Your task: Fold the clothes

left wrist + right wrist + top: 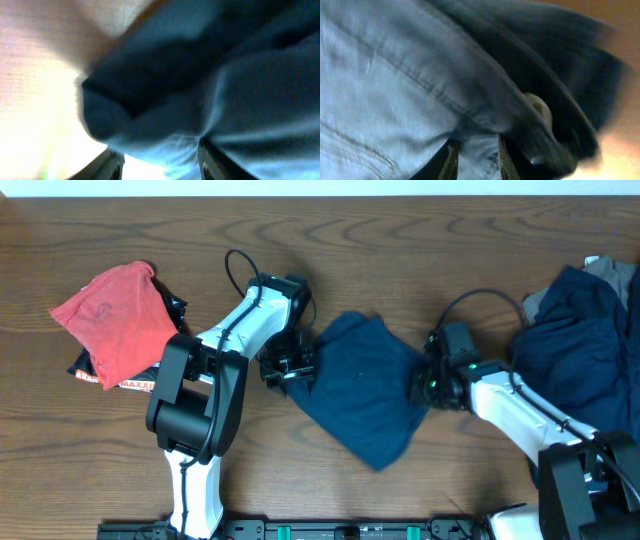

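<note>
A pair of dark navy shorts (365, 385) lies spread at the middle of the table. My left gripper (290, 367) is at its left edge. In the left wrist view the fingers (160, 167) stand apart with the navy cloth (210, 75) partly between them; the view is blurred. My right gripper (425, 380) is at the shorts' right edge. In the right wrist view its fingers (477, 160) are part open at a fold of the navy cloth (395, 90) near a seam.
A red garment (112, 320) lies at the far left on a black printed piece (125, 383). A heap of navy clothes (585, 350) with a grey piece (612, 275) lies at the right edge. The table is brown wood (400, 240).
</note>
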You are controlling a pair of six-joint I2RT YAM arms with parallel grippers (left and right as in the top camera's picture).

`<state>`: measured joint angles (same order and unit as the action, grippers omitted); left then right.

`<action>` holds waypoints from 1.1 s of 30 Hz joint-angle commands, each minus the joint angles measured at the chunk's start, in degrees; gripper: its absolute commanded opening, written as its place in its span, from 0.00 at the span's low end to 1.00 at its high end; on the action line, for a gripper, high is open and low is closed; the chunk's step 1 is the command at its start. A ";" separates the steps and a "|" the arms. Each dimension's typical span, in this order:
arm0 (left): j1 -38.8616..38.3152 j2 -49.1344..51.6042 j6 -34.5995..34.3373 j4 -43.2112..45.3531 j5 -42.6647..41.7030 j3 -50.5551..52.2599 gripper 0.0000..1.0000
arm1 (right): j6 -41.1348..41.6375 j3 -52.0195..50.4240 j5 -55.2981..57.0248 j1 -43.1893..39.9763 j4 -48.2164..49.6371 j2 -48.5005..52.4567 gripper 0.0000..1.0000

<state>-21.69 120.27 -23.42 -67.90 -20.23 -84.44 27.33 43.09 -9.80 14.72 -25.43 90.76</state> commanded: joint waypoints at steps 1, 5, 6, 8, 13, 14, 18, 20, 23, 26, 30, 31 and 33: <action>-0.26 -0.98 -1.73 -2.14 -1.20 -0.17 0.49 | -4.20 -0.72 14.51 -4.02 4.17 3.43 0.29; -0.13 -6.29 -1.73 0.20 0.02 -0.17 0.54 | -8.17 1.29 12.46 -4.55 5.73 3.43 0.30; -0.11 -7.63 -1.73 1.51 1.16 -0.17 0.57 | -8.20 1.38 12.31 -4.52 5.70 3.43 0.31; -0.07 -10.10 -1.70 5.33 3.61 -0.17 0.69 | -8.20 1.38 11.85 -4.52 5.49 3.43 0.33; -0.09 -11.91 3.28 18.58 4.83 -0.17 0.98 | -8.15 1.38 11.67 -4.52 4.55 3.43 0.36; -0.09 -11.58 6.16 20.72 3.43 -0.17 0.98 | -8.15 1.38 11.67 -4.52 4.28 3.43 0.36; -0.07 -9.09 14.91 26.80 -5.42 -0.17 0.98 | -8.15 1.38 11.65 -4.52 3.93 3.43 0.38; -0.09 -7.39 16.13 28.72 -6.82 -0.17 0.98 | -8.15 1.38 11.65 -4.52 3.93 3.43 0.38; -0.09 -4.55 16.13 30.84 -7.85 -0.17 0.98 | -8.17 1.38 11.67 -4.52 3.72 3.43 0.38; -0.11 -1.68 16.13 32.09 -9.94 -0.17 0.98 | -8.17 1.38 11.67 -4.52 3.37 3.43 0.39; -0.46 1.29 15.96 32.24 -13.18 -0.17 0.98 | -8.17 1.38 11.67 -4.52 3.37 3.43 0.38; -0.70 2.03 15.89 32.22 -14.60 -0.17 0.98 | -8.17 1.38 11.67 -4.52 3.32 3.43 0.38; -1.46 3.39 15.91 32.17 -17.25 -0.17 0.98 | -8.37 1.38 11.67 -4.52 3.10 3.43 0.38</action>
<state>-22.04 121.10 -8.71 -35.53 -32.16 -84.58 20.10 44.86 -0.62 10.83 -21.34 92.64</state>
